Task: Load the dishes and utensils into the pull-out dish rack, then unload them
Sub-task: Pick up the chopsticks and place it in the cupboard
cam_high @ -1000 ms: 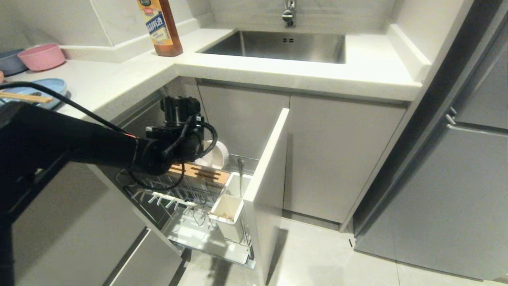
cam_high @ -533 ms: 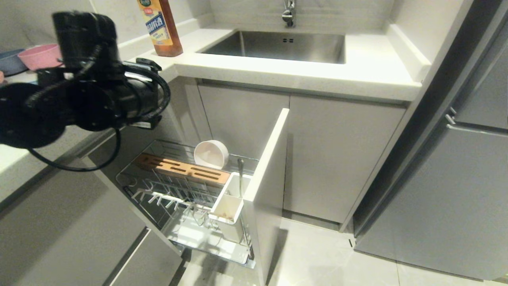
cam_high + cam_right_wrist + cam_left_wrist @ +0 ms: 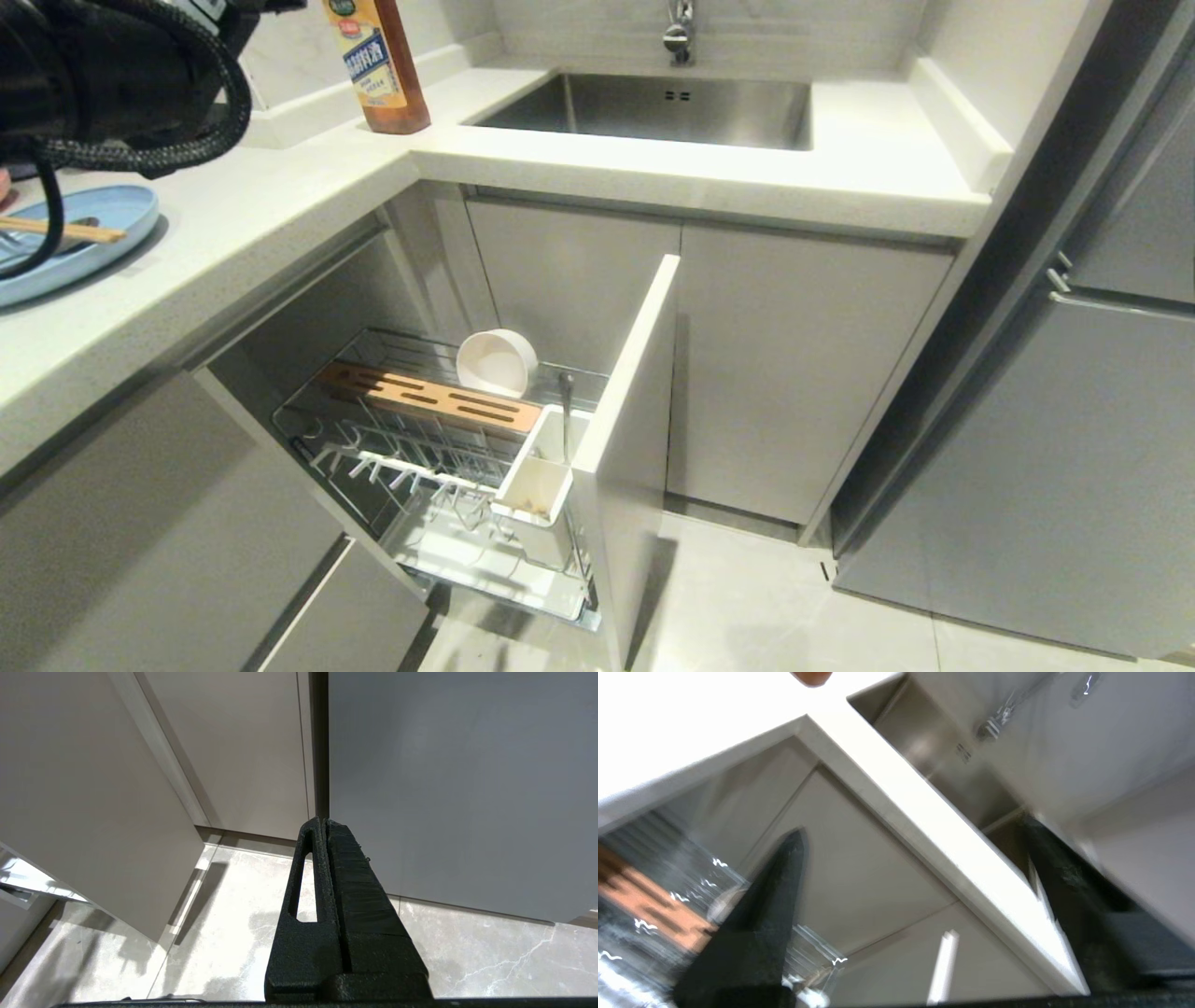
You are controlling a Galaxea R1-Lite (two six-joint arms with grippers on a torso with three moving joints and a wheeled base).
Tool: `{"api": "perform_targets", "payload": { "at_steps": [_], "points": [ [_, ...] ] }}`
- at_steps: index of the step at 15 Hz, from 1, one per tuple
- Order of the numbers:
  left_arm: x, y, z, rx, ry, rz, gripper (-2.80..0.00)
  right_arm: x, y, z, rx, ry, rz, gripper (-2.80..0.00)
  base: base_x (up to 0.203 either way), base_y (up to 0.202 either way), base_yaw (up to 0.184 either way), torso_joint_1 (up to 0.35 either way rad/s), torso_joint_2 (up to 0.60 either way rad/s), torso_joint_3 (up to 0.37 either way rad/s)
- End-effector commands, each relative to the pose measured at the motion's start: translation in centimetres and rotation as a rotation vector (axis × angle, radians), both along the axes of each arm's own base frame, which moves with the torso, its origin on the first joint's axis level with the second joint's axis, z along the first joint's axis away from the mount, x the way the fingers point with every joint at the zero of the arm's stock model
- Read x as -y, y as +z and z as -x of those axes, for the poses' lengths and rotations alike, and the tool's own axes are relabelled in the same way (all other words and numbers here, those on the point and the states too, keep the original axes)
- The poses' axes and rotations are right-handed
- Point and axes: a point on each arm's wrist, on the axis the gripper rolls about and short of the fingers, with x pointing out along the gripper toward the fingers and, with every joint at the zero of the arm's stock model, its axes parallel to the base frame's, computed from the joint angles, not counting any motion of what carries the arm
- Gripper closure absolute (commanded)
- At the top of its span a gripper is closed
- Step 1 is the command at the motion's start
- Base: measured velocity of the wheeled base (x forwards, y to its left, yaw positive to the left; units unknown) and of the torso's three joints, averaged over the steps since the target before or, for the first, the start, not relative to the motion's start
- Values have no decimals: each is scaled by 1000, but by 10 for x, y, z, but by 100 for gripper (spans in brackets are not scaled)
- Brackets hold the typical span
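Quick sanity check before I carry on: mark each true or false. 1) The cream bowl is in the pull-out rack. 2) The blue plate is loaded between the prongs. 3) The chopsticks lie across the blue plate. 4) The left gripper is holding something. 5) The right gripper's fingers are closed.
1) True: the cream bowl sits at the back of the pull-out rack, behind the wooden block.
2) False: the blue plate is on the countertop; the prongs hold nothing.
3) True: the chopsticks rest across it.
4) False: the left gripper has its fingers apart with nothing between them.
5) True: the right gripper is shut, empty, above the floor.
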Motion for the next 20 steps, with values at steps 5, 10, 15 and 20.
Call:
{"api": "perform_targets", "payload": {
  "at_steps": [5, 10, 15, 20],
  "points": [
    [-20, -15, -6, -123, 125, -266, 0, 0, 0, 0, -1, 1, 0, 0, 0, 0, 0, 0, 0, 0],
    [-64, -4, -29, -145, 360, -264, 0, 0, 0, 0, -1, 1, 0, 0, 0, 0, 0, 0, 0, 0],
    [-92, 13, -34, -207, 578, -174, 0, 0, 0, 0, -1, 0, 0, 0, 0, 0, 0, 0, 0, 0],
    [-119, 14, -34, -367, 687, -126, 0, 0, 0, 0, -1, 1, 0, 0, 0, 0, 0, 0, 0, 0]
  ]
}}
